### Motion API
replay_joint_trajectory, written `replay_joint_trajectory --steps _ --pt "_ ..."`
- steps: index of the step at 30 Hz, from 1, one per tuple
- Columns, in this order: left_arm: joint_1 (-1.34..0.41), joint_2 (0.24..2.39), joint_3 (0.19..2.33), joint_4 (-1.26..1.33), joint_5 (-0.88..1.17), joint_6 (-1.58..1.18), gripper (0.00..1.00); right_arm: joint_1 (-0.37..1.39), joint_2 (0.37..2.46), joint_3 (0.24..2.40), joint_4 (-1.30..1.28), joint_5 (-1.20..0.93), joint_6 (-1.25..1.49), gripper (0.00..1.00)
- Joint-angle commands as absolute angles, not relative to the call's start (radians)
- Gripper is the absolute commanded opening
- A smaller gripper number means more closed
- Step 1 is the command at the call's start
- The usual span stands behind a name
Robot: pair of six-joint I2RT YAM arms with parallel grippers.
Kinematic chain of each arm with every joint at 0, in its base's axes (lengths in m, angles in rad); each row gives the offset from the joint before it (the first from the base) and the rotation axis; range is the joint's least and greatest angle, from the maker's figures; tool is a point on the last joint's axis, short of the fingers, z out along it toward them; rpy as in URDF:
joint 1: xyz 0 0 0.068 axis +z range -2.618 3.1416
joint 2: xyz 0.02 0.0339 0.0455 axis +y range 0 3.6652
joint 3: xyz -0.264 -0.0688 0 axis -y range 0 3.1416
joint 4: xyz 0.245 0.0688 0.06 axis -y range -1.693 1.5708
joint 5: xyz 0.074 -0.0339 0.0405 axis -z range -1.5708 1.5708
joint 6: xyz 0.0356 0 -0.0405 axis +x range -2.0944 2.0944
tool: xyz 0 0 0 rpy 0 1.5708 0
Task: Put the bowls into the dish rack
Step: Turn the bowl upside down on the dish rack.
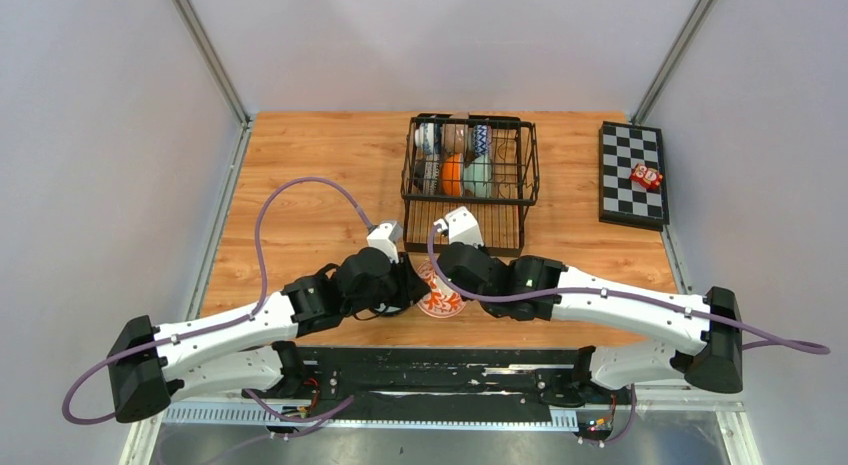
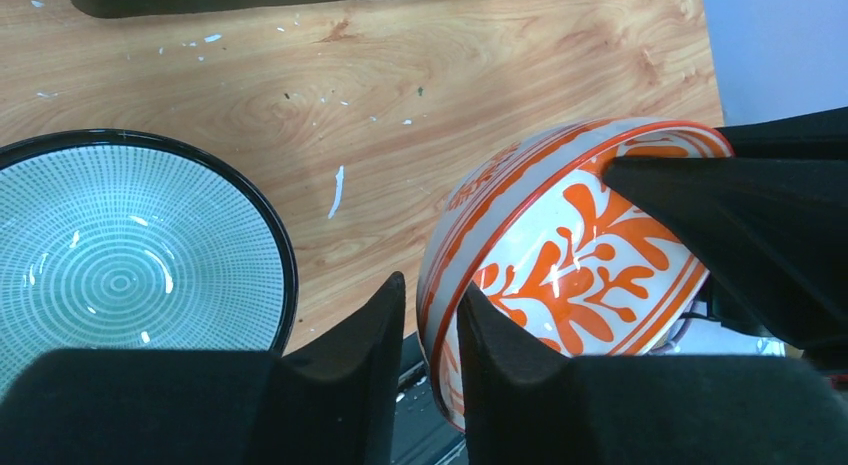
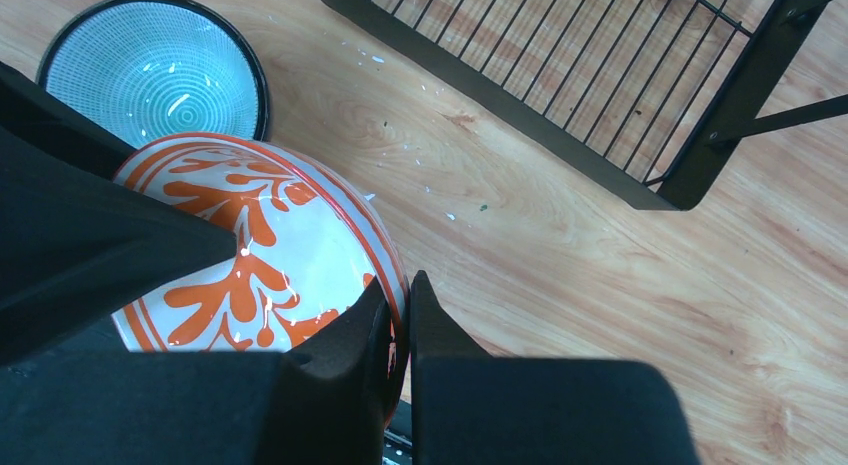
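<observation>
Wooden table [image 1: 310,175]: it carries the dish rack [image 1: 470,171] at the far middle, with a checkered board [image 1: 630,175] to the rack's right.
Rack's load: several bowls [image 1: 466,173] stand on edge in the raised basket.
Left arm [image 1: 230,325]: it lies low and reaches rightward with a bent elbow, and the left gripper [image 1: 412,287] is at the orange bowl [image 1: 441,299].
Right arm [image 1: 620,305]: it mirrors the other leftward, and the right gripper [image 1: 440,277] meets the same bowl just in front of the rack.
Left wrist view: the orange bowl is tilted on edge. The fingers [image 2: 350,355] straddle its rim with a narrow gap, and whether they press it cannot be told. A teal bowl [image 2: 120,255] sits flat just beside.
Right wrist view: the fingers [image 3: 345,340] are almost together, pinching the orange bowl's rim. The rack's base corner lies beyond.
</observation>
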State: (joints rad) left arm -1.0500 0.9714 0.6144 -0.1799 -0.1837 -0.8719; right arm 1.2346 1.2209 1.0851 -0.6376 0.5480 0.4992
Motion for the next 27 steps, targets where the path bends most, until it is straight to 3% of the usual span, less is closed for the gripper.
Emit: replay_joint_trajectory --steps 1,5,9,14,22,27 --pt "-1.058 0.955 0.596 -0.149 -0.213 -0.886 0.23 1.257 1.236 1.131 -0.649 0.604 0.493 0.03" --pt "-1.058 0.956 0.594 -0.144 -0.210 -0.885 0.00 1.269 1.250 1.138 -0.650 0.609 0.496 0.03" --pt "-1.058 0.948 0.584 -0.127 -0.212 -0.888 0.00 1.274 1.239 1.132 -0.646 0.602 0.500 0.04" --pt "-1.058 0.920 0.573 -0.106 -0.235 -0.884 0.00 1.274 1.173 1.089 -0.615 0.581 0.500 0.22" --pt "-1.053 0.863 0.558 -0.037 -0.218 -0.801 0.00 1.273 0.998 0.969 -0.504 0.515 0.495 0.68" --pt "-0.999 0.824 0.516 0.060 -0.138 -0.772 0.00 1.272 0.868 0.895 -0.403 0.433 0.469 0.86"
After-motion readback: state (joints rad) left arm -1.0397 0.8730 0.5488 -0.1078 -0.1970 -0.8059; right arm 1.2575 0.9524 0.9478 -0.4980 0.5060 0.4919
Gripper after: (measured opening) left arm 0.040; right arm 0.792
